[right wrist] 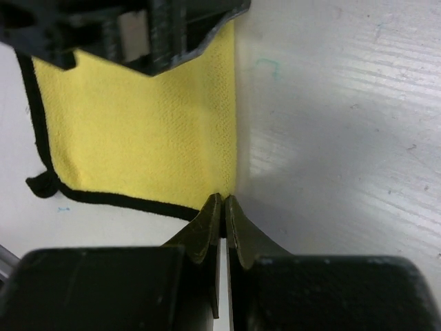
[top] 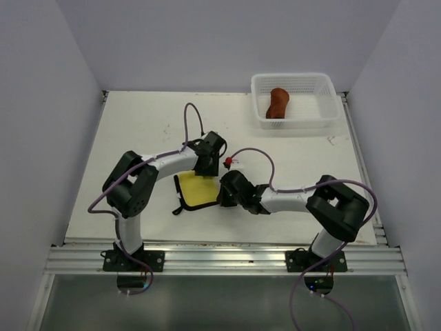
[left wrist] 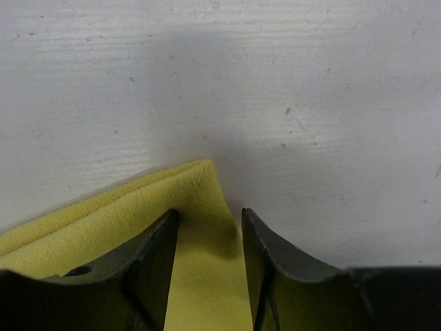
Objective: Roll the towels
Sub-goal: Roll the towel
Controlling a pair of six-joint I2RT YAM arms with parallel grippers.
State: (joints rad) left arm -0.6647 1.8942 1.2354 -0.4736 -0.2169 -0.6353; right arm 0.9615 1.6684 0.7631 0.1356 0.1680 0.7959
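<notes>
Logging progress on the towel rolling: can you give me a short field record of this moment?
yellow towel: folded on the table, between both grippers
brown towel: rolled, lying in the white basket
left gripper: open, astride the yellow towel's fold
right gripper: shut at the yellow towel's folded edge

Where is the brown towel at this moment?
In the top view, the brown towel lies inside the white basket at the far right corner of the table.
</notes>
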